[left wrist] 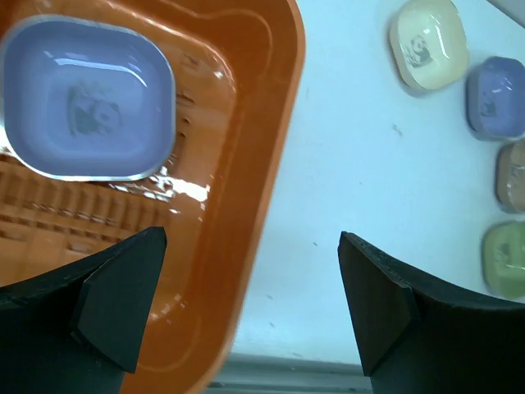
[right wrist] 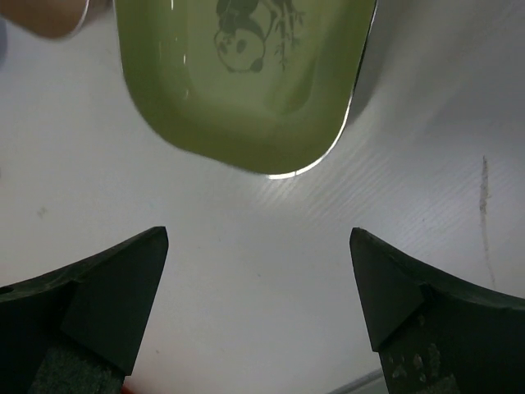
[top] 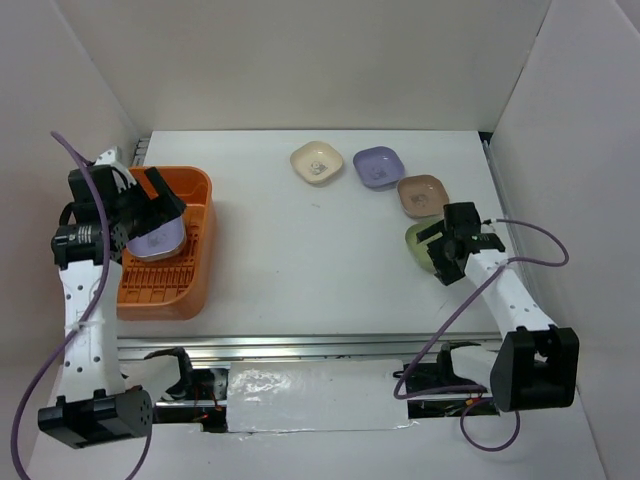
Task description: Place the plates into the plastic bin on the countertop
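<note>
Currently we see one lavender plate (left wrist: 86,98) lying in the orange bin (left wrist: 246,164) | cream plate (top: 317,162), second lavender plate (top: 377,166), brown plate (top: 422,195) and green plate (right wrist: 246,82) curve across the white surface (top: 300,260) | left end effector (left wrist: 250,275) spread, empty, over the bin's edge | right end effector (right wrist: 258,275) spread, empty, just beside the green plate

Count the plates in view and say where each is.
5. One lavender plate lies in the orange bin. On the countertop: a cream plate, a second lavender plate, a brown plate, and a green plate beneath the right pincer. The left arm may hide more.
</note>
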